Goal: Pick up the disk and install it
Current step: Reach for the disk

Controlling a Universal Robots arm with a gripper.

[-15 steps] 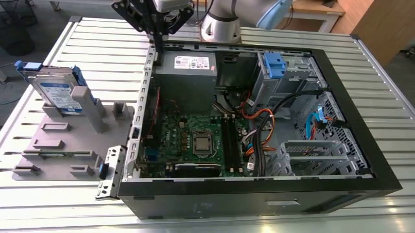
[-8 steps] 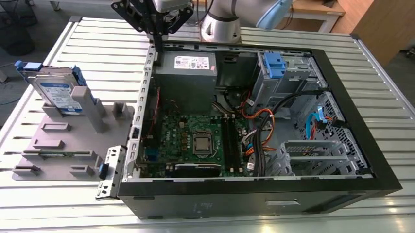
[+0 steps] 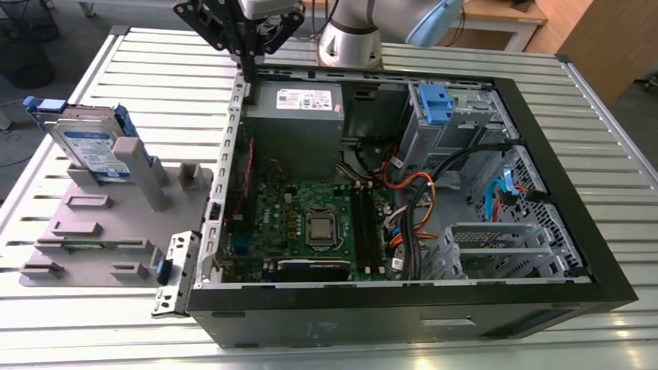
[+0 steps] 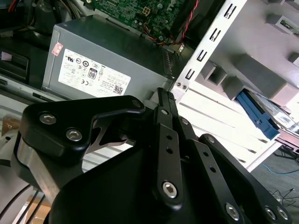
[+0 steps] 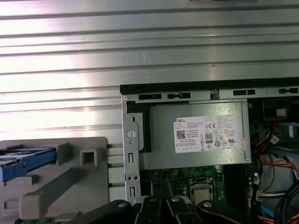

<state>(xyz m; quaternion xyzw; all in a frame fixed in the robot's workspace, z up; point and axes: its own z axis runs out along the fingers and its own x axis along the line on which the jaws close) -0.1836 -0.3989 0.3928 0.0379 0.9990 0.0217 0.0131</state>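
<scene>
The disk (image 3: 91, 142), silver with a blue-and-white label and blue side rails, stands on edge in a grey fixture (image 3: 98, 231) at the exterior view's left, outside the computer case. Both wrist views catch its blue rail (image 4: 260, 115) (image 5: 23, 159). My black gripper (image 3: 246, 52) hangs above the case's far left corner, beside the power supply, well away from the disk. Its fingers (image 4: 161, 93) lie together with nothing between them.
The open black computer case (image 3: 575, 200) fills the middle of the slatted metal table (image 3: 617, 100). Inside are a grey power supply (image 3: 298, 104), a green motherboard (image 3: 308, 220), a silver drive cage with a blue latch (image 3: 437, 108) and loose cables (image 3: 411, 193).
</scene>
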